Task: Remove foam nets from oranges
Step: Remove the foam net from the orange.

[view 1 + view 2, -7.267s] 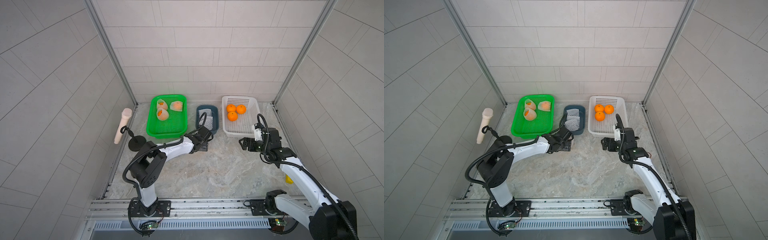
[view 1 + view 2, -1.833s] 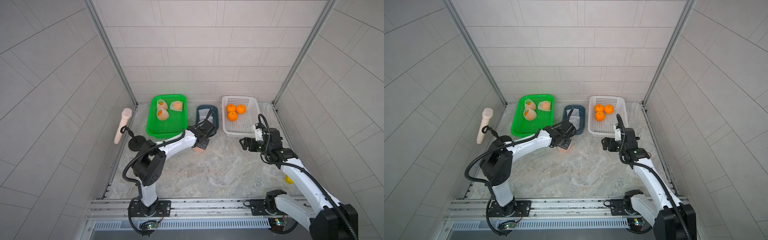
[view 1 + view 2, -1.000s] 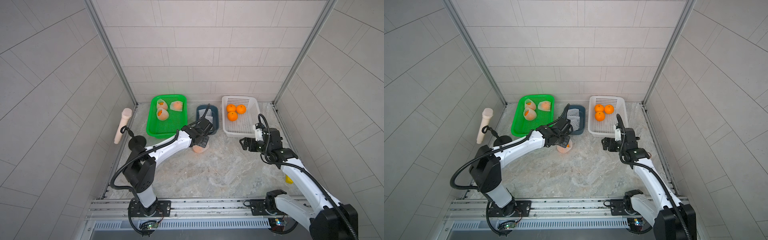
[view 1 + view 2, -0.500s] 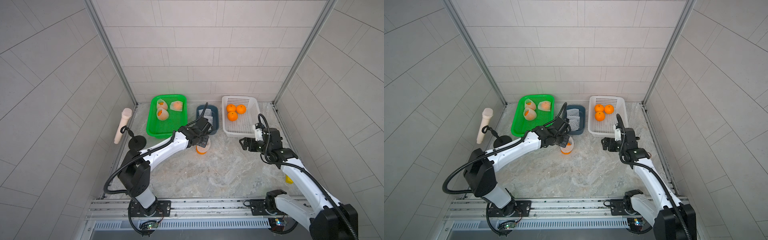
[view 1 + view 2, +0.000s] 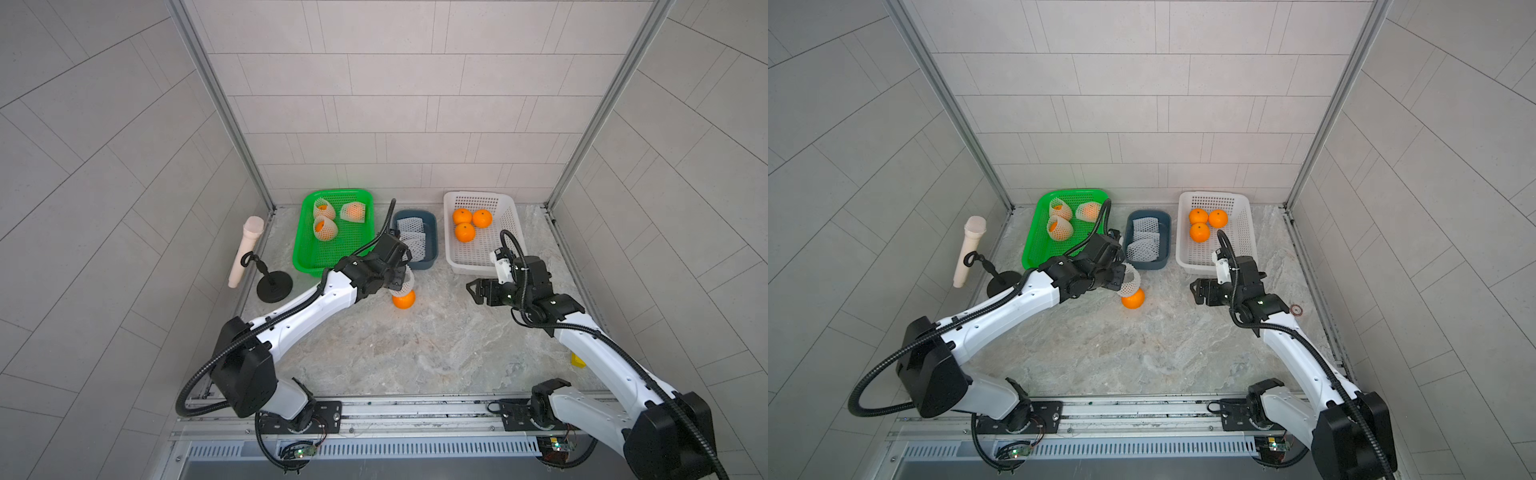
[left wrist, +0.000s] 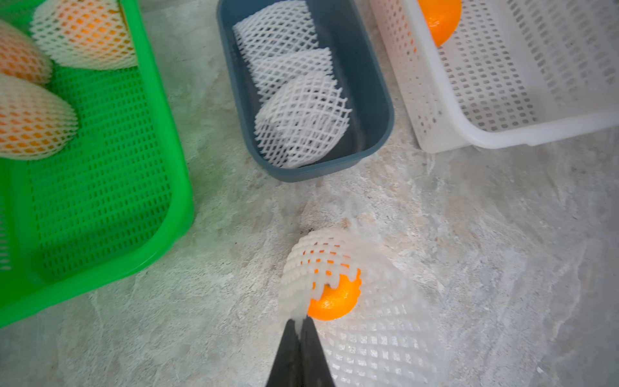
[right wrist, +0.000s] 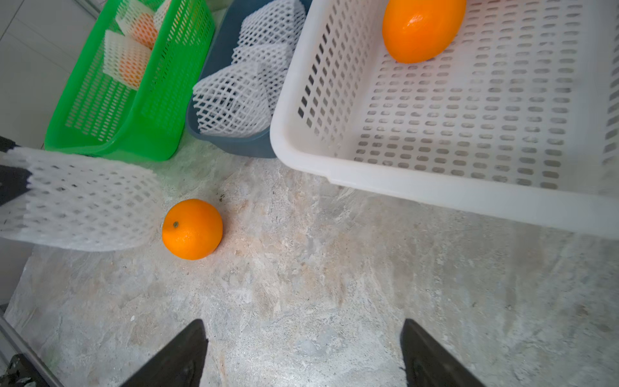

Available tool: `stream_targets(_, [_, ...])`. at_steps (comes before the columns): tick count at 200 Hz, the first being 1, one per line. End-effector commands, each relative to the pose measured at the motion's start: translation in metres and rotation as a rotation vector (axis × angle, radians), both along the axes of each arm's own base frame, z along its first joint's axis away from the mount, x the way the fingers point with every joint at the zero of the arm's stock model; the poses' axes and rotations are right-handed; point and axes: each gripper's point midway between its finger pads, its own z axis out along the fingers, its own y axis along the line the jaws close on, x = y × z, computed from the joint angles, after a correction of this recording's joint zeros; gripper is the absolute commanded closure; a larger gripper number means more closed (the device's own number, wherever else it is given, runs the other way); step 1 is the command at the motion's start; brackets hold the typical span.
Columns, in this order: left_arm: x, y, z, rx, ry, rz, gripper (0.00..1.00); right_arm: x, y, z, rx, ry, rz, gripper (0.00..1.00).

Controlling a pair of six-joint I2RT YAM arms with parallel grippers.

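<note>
Gripping net (image 7: 83,201) in closed left tool (image 6: 301,323) | dangling it just over orange (image 7: 192,229) resting on table (image 7: 335,284) | holding right tool (image 7: 303,323) open, empty, near white basket (image 7: 435,187)

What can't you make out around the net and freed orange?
- Left gripper bite on the foam net: blurred in left wrist view, wrist-hidden in both top views.
- Yellow object in a top view: tiny, partly behind right arm.
- White basket: cut by right wrist view's edge.
</note>
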Motion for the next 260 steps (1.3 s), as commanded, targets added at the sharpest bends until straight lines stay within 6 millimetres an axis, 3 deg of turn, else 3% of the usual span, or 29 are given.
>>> stream_targets(1, [0.004,0.021,0.008,-0.006,-0.051,0.095,1.00,0.002,0.014,0.005,-0.031,-0.031,0.032,0.08])
stream_targets(66, [-0.007,0.071,0.014,0.026,-0.086,0.221,1.00,0.006,0.062,-0.009,-0.102,-0.024,0.102,0.09])
stream_targets(104, [-0.019,0.087,0.006,0.035,-0.087,0.267,1.00,0.008,0.091,-0.016,-0.145,-0.017,0.147,0.09])
stream_targets(148, [-0.026,0.089,-0.004,0.026,-0.065,0.272,1.00,0.013,0.122,-0.028,-0.223,-0.015,0.167,0.07])
stream_targets(215, [-0.032,0.097,0.001,0.021,-0.082,0.287,1.00,0.019,0.172,-0.048,-0.274,-0.001,0.242,0.03])
stream_targets(260, [-0.038,0.104,0.001,0.026,-0.077,0.296,1.00,0.022,0.195,-0.063,-0.337,0.016,0.289,0.03])
